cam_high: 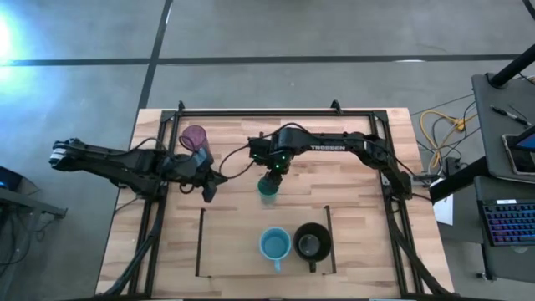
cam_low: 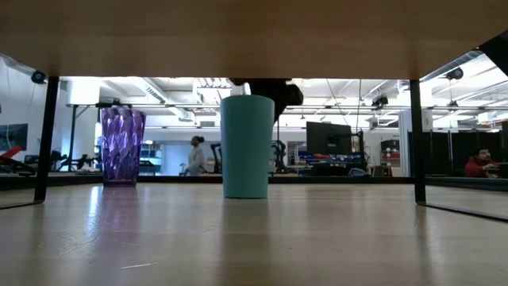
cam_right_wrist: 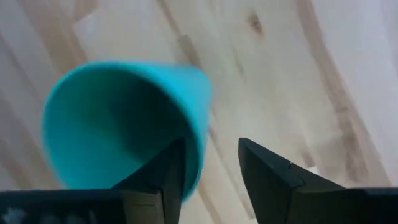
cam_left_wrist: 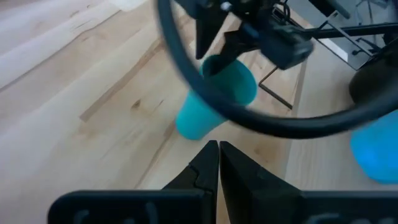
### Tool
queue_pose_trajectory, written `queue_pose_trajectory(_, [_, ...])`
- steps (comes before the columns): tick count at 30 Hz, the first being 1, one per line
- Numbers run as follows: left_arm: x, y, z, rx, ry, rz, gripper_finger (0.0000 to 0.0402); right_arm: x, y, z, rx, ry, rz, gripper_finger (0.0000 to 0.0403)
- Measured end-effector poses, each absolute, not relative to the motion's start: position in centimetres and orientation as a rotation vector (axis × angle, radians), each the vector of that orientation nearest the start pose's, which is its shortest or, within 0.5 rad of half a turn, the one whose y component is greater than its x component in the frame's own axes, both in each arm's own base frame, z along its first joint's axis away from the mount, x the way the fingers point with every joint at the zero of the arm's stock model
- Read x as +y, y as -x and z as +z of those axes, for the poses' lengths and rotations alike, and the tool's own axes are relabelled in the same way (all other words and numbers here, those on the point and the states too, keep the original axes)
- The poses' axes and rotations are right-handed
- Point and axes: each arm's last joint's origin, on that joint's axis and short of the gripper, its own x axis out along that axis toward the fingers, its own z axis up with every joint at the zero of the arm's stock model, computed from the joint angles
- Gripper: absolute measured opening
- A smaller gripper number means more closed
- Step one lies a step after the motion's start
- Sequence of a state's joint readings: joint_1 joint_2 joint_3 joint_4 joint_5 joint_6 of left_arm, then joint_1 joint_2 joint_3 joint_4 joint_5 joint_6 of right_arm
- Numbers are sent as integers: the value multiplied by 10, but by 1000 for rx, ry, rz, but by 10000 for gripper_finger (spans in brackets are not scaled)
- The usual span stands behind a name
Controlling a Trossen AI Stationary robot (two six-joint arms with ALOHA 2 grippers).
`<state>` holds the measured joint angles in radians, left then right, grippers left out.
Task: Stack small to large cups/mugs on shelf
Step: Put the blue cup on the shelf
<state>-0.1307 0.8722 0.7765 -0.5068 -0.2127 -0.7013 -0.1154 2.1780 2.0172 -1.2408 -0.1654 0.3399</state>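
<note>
Nothing is stacked yet: light-blue mug (cam_high: 274, 244) and black mug (cam_high: 311, 243) sit on the shelf (cam_high: 201, 242); the right gripper (cam_high: 273, 173), jaws narrowly parted astride the rim of the green cup (cam_high: 268, 188), works outside it; purple tumbler (cam_high: 195, 137) waits beside the left gripper (cam_high: 209, 186), jaws closed, empty.

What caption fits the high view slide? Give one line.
Right gripper straddles the teal handleless cup's rim above the outlined shelf, light-blue mug and black mug on top.
</note>
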Motion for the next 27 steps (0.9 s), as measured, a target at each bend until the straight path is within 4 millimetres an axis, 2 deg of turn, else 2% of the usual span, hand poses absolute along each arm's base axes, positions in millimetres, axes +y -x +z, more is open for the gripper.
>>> queue_pose_trajectory(4, [-17, -179, 287, 536, 598, 289, 0, -47, -437, 238, 1385, -473, -206, 116])
queue_pose_trajectory(8, [-17, -178, 288, 533, 621, 294, 0, -46, -437, 237, 1385, -465, -197, 67])
queue_pose_trajectory(11, [-18, -177, 288, 538, 635, 283, 0, -43, -437, 240, 1385, -442, -165, 21])
queue_pose_trajectory(13, [-18, -176, 288, 540, 659, 271, 0, -41, -437, 247, 1383, -435, -145, 13])
queue_pose_trajectory(16, [-21, -175, 289, 545, 666, 243, 0, -36, -436, 269, 1339, -404, -130, 10])
queue_pose_trajectory(21, [-27, -170, 292, 543, 682, 211, 0, -27, -430, 319, 1232, -344, -91, 10])
queue_pose_trajectory(24, [-29, -165, 291, 563, 675, 206, 0, -15, -425, 351, 1158, -288, -51, 9])
queue_pose_trajectory(27, [-29, -161, 290, 585, 680, 233, 0, 2, -415, 374, 1045, -245, 32, 9])
